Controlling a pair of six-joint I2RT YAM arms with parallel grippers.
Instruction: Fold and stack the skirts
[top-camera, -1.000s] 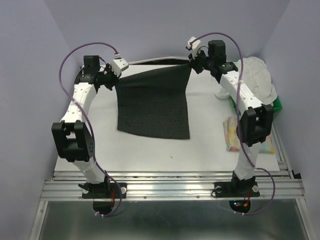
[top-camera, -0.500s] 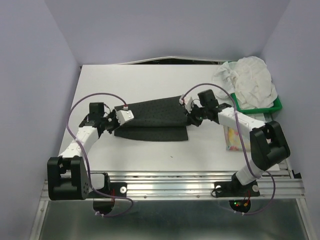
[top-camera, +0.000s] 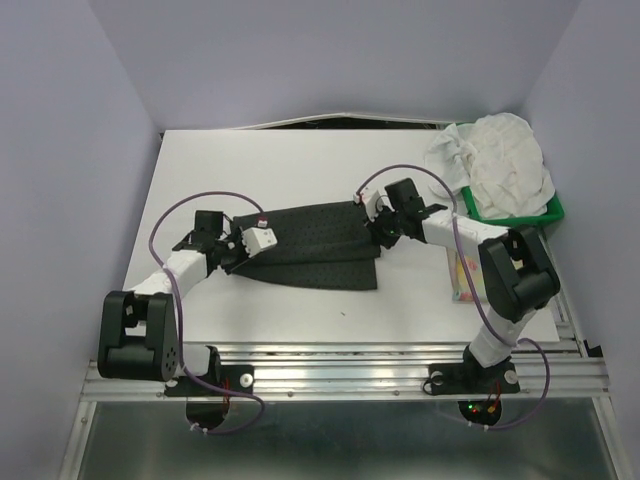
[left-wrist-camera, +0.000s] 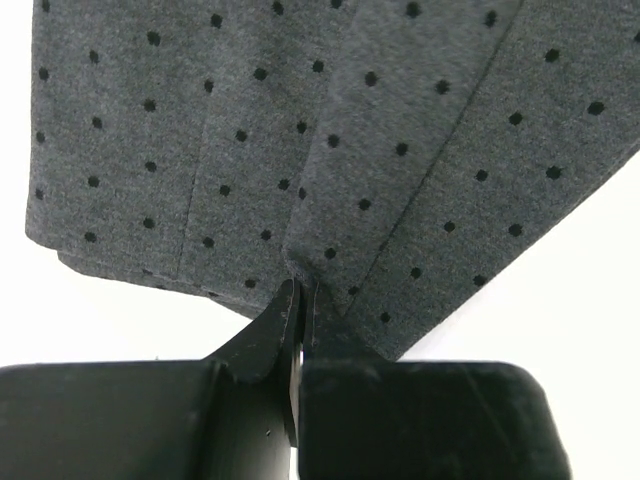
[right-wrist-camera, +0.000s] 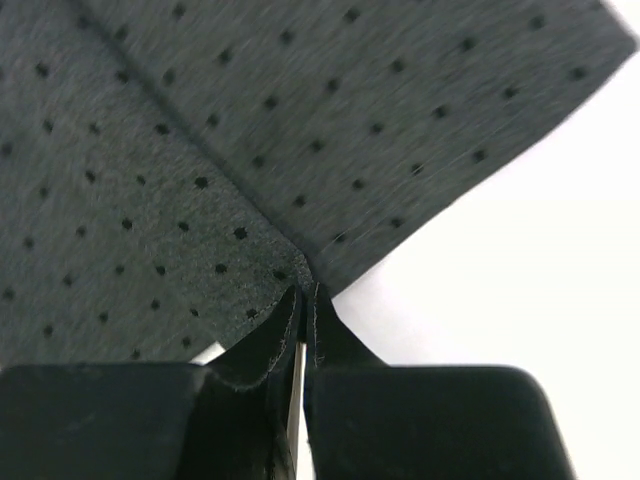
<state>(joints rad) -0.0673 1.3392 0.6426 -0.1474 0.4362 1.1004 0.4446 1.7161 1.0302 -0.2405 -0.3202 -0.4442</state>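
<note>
Dark skirt (top-camera: 320, 240) lies on the table (top-camera: 250, 160) at the middle of the overhead view. It is doubled over, with an upper layer lying across a lower one whose edge shows along the bottom. The left gripper (left-wrist-camera: 298, 300) is pinched shut on the cloth at the left end. In its wrist view the jaws meet on a thin bunched edge, where several dotted layers fan away upward. The right gripper (right-wrist-camera: 303, 300) is likewise closed on the right end, nipping a corner where two layers meet.

The cloth looks thin, light and limp, and it should drape and sag wherever it is not held. Its matte surface will likely not slip between the jaws, and nothing about it is fragile. Corners and fold ends seem the best holds, taken at both ends at once so the layers stay aligned.

The white skirt (top-camera: 500, 160) is heaped in the green tray (top-camera: 550, 210) at upper right. The floral skirt (top-camera: 458, 282) lies flat at right, partly behind the right arm.
</note>
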